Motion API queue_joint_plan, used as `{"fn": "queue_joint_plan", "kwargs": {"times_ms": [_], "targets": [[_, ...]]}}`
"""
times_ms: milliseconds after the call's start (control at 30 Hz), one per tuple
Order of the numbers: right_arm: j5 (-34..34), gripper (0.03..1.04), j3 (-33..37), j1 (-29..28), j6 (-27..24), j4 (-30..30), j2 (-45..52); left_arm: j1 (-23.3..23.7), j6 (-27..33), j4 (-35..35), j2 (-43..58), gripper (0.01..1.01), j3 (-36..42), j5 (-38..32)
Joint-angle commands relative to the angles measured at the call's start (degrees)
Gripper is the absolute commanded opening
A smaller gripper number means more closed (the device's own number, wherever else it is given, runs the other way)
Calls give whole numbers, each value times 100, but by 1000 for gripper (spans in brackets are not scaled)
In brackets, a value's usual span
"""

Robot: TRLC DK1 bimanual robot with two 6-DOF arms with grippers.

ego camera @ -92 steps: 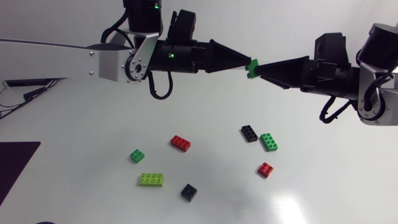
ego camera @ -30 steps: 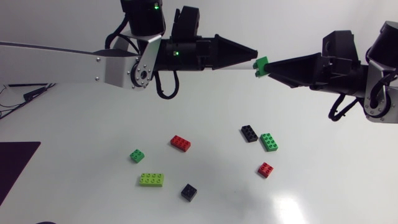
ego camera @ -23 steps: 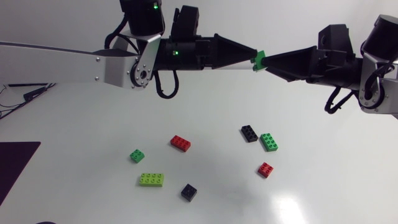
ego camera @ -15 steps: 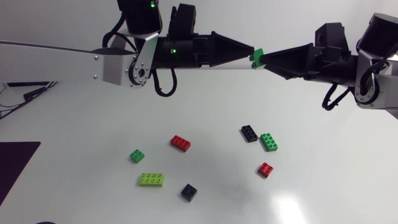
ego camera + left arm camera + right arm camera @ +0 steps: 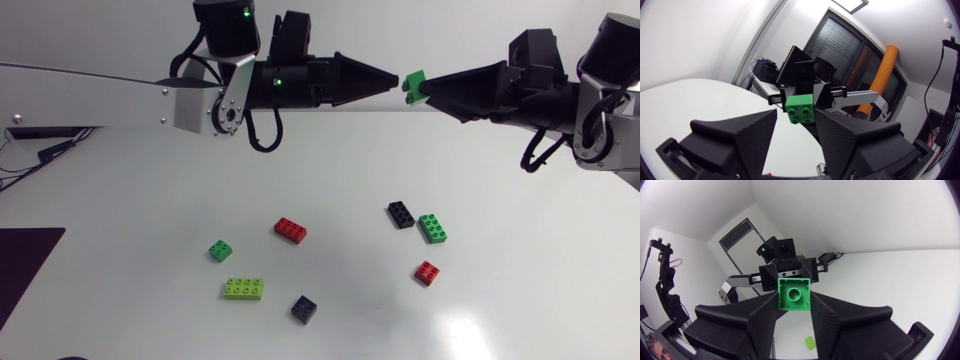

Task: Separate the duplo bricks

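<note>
White table (image 5: pixel 130 220), dark patch (image 5: pixel 25 265) at its edge

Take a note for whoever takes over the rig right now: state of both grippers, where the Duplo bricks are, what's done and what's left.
Right gripper: shut on the green brick, held up above the table.
Left gripper: open and empty, tips just short of that brick's studded face.
On the table, all lying singly: red brick, black brick close beside a second green brick, small red brick, small green brick, lime brick, dark brick.
Done: nothing on the table looks stacked.
Left: the held brick looks like one piece; probably just set it down apart from the rest.
</note>
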Motion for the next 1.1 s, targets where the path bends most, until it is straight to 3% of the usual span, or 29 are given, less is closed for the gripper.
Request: {"fn": "queue_joint_plan", "kwargs": {"times_ms": [0,433,1067], "targets": [[-63,233,132,90,187,136,-75,41,-204,81,195,525,243,78],[-10,233,97,151,187,286,48,-20,-380,99,248,525,401,87],[-10,233,53,-16,178,373,101,-47,-406,142,-262,525,-48,87]]}}
